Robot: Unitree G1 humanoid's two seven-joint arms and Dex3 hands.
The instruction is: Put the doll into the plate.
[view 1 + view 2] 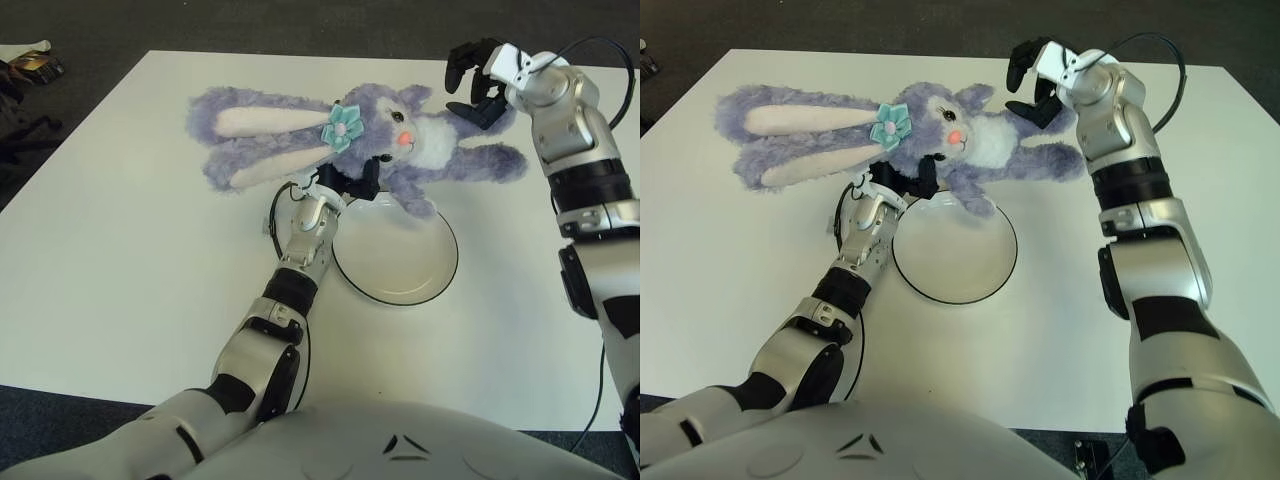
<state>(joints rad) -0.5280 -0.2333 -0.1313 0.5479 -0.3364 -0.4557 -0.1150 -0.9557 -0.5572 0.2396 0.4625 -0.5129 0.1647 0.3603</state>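
Held up above the white table (pixel 120 260): a purple plush doll (pixel 360 140), long ears trailing away from the left fingers, one arm over the far rim of the plate (pixel 395 262), mostly still outside it. Probably light, soft and floppy, so best gripped at the thick torso rather than a limp ear or limb. Tucked beneath the doll's head, the left hand (pixel 340 185), fingers apparently pinching fur there. Raised just beyond the doll's feet, the right hand (pixel 478 82), fingers curled, grasping nothing.
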